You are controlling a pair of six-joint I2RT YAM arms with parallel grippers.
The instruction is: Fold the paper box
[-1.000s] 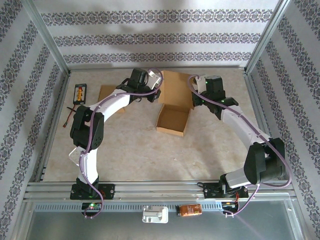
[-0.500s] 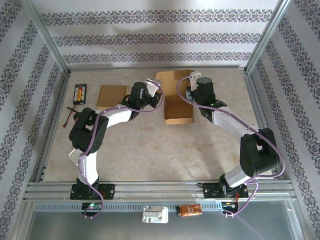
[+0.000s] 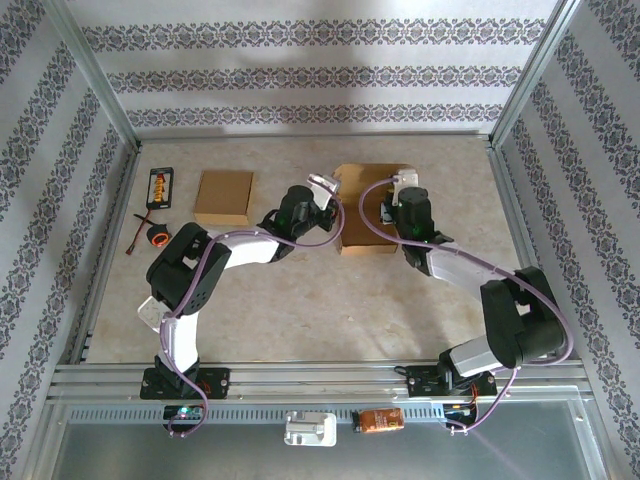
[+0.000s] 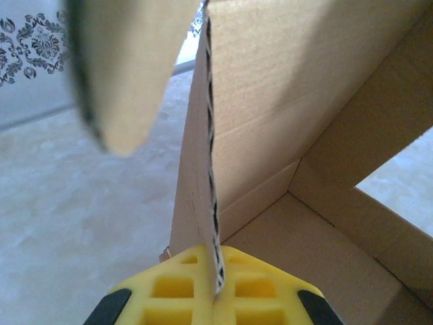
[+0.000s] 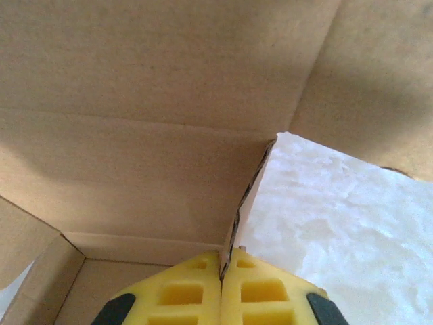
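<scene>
The brown paper box (image 3: 368, 184) lies at the back middle of the table, its lid panel lowered over the tray. My left gripper (image 3: 327, 203) is at the box's left side and my right gripper (image 3: 393, 207) at its right side. In the left wrist view the yellow fingers (image 4: 169, 291) are shut on the upright edge of a side wall (image 4: 203, 203) of the box. In the right wrist view the yellow fingers (image 5: 270, 291) pinch the edge of a side flap (image 5: 247, 203), with the lid panel (image 5: 155, 74) overhead.
A second flat cardboard box (image 3: 223, 197) lies to the left. Further left are a small black device with orange marks (image 3: 160, 186) and a round orange-and-black part with wires (image 3: 156, 236). Metal frame rails and patterned walls enclose the table.
Both grippers have drawn closer together while holding the box's sides. The lid panel, standing up a second ago, has come down over the tray, and the box has shifted right and back.
</scene>
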